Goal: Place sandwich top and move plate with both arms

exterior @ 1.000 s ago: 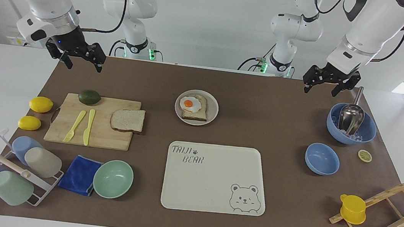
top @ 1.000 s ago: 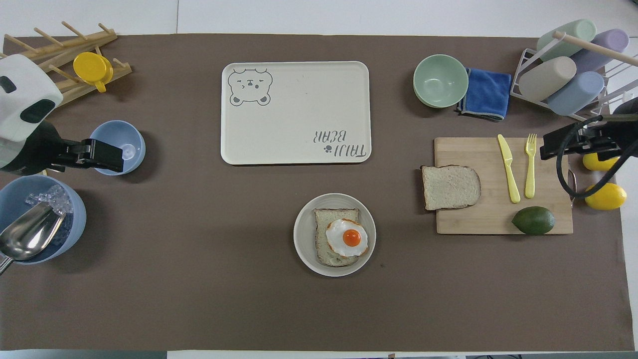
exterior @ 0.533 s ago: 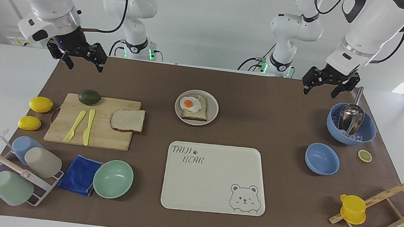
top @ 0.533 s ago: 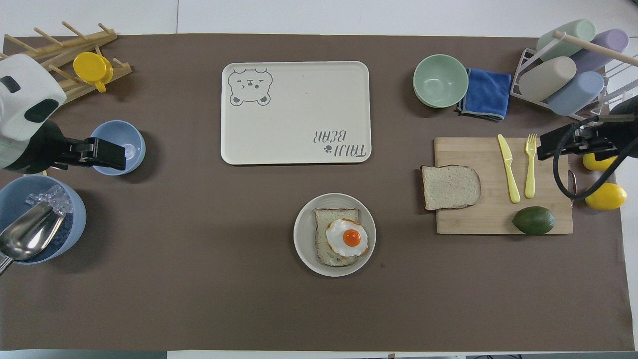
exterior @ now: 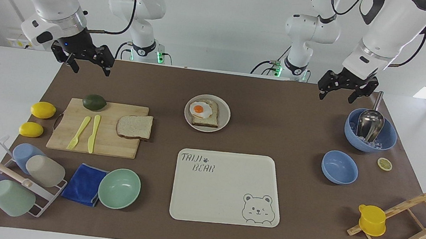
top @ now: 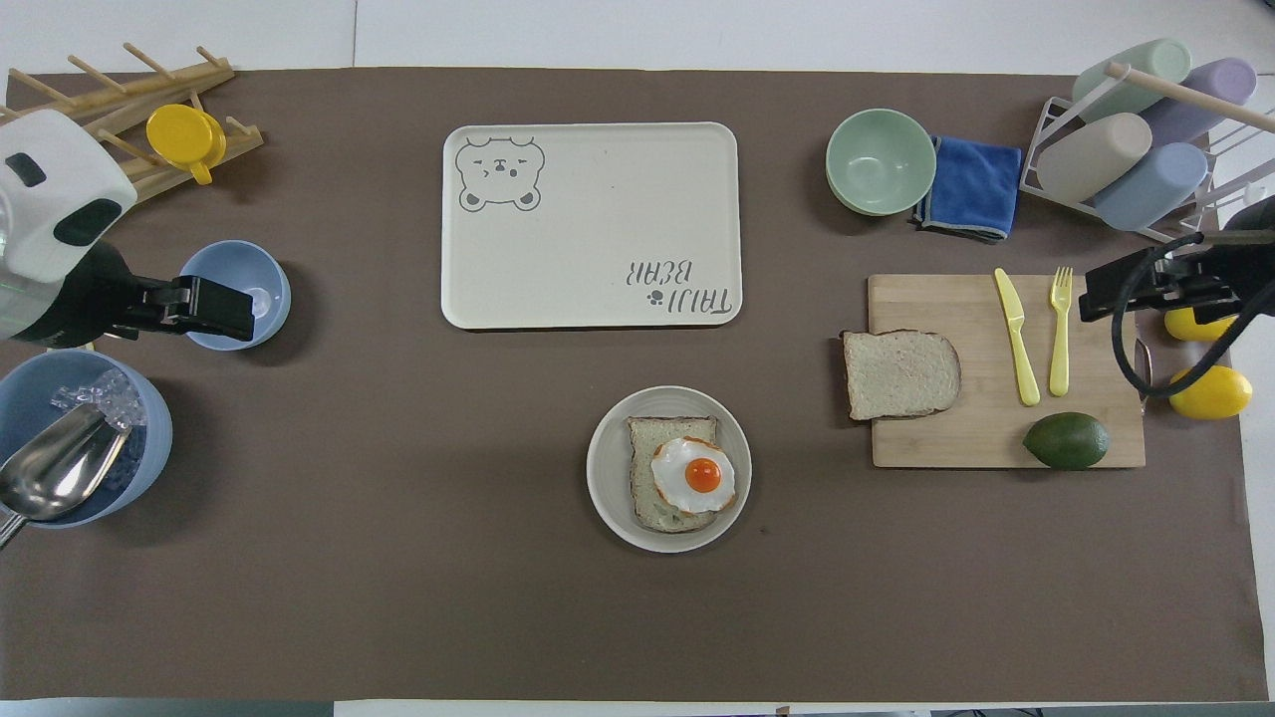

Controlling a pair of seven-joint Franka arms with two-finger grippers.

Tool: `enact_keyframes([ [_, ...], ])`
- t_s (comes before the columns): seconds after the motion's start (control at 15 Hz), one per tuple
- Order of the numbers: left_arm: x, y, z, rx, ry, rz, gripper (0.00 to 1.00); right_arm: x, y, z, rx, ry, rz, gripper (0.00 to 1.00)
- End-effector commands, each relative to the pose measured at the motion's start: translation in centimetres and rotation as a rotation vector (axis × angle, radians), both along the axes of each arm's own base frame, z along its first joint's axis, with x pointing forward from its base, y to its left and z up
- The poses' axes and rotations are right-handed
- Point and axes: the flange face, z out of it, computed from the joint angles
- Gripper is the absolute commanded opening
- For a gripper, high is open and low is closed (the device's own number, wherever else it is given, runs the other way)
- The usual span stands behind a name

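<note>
Hanging in the air at the robots' end of the table, both grippers are spread apart and carry nothing. From the high camera facing the robots, the right gripper (exterior: 88, 67) sits at about 10 o'clock, over the bare brown mat (exterior: 280, 103) near the cutting board (exterior: 105, 138), its 2 fingers clearly parted. The left gripper (exterior: 337, 93) is at about 2 o'clock, over the mat beside the big blue bowl (exterior: 387, 137) that holds ice and a metal scoop (exterior: 370, 122); its fingers are parted too.

The sandwich top (exterior: 135, 126) lies flat on the cutting board, at the middle of the board's side toward the table's middle, partly hanging off the edge, at about 9 o'clock from the frame's centre. On the same board lie a yellow fork (exterior: 79, 132), a yellow knife (exterior: 93, 133) and an avocado (exterior: 94, 102).

The plate (exterior: 225, 115) sits near the middle of the mat, just nearer to the robots than the bear tray (exterior: 222, 206), and it bears 1 toast slice with a fried egg (exterior: 201, 110) on top. Plate and plain slice are well apart
</note>
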Motion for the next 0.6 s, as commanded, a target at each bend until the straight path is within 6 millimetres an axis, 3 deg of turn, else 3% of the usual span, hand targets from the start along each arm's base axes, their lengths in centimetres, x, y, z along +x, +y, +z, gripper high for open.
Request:
enact_keyframes([
  [0.0,-0.7,0.0,0.1,-0.011,-0.016,0.001,1.0,-1.2,-1.0,1.2,-0.025,-0.008,0.03,1.0],
  [0.2,-0.7,0.0,0.0,-0.011,-0.014,0.0,1.0,-0.9,-0.4,0.6,-0.089,-0.04,0.119,1.0],
  [0.33,-0.7,0.0,0.1,-0.011,-0.016,0.0,1.0,-1.0,1.2,-2.0,-0.113,-0.014,0.162,1.0],
  [0.47,-0.7,0.0,0.1,-0.011,-0.016,0.0,1.0,-0.4,5.0,-5.4,-0.253,0.018,0.244,1.0],
  [0.53,-0.7,0.0,0.0,-0.011,-0.014,0.0,1.0,0.6,8.8,-7.9,-0.308,0.03,0.276,1.0],
])
